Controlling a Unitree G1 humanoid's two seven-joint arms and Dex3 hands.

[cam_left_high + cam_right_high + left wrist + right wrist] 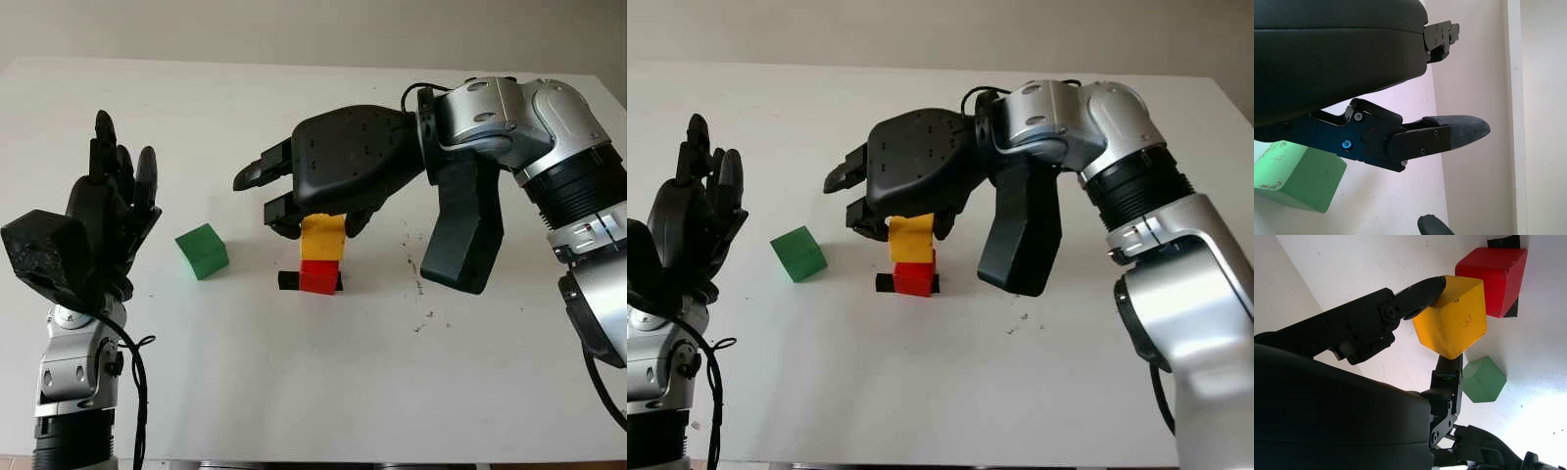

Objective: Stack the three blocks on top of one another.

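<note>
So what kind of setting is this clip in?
Likely a lab test bench: a plain white table against a bare wall, with toy blocks on it. The right hand holds the yellow block above the red block.

Right hand [1442,328] grips yellow block [1452,323], held above red block [1493,276]; green block [1483,380] nearby.

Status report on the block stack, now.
Right hand shut on yellow block, held above red block. Left hand open, raised at the table's left. Green block loose on table, left of red block. Nothing blocking.
</note>
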